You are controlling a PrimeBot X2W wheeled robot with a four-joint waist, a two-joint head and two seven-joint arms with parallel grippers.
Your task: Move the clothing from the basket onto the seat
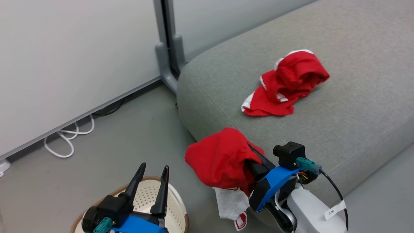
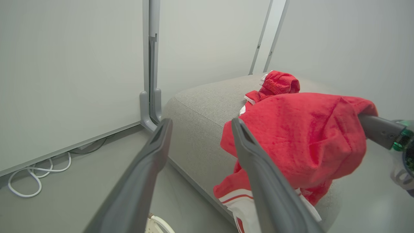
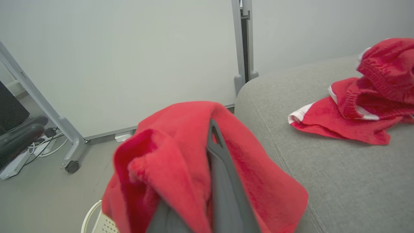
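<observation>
As the task stands: about midway, by my judgement (one piece delivered, one in transit).
Done: red shorts (image 1: 284, 85) with white trim lie crumpled on the seat (image 1: 355, 136), toward 1 o'clock in the head view, well apart from the seat's front edge.
In hand: red garment with a white panel (image 1: 220, 158), draped over the right gripper (image 3: 215, 136), whose fingers are clenched on the cloth; it hangs at the seat's near corner, around 6 o'clock, the white panel dangling below the cushion edge toward the floor.
Left gripper (image 1: 154, 166): released, fingers spread, holding nothing, above the basket (image 1: 177, 207) at 7 o'clock.
Basket: on the floor, partly cut off by the frame; the part of its inside in view is bare perforated plastic, and whether more clothing lies inside I cannot tell.
Left to do: carry the held garment over the seat, toward 12 o'clock, and let go.
</observation>
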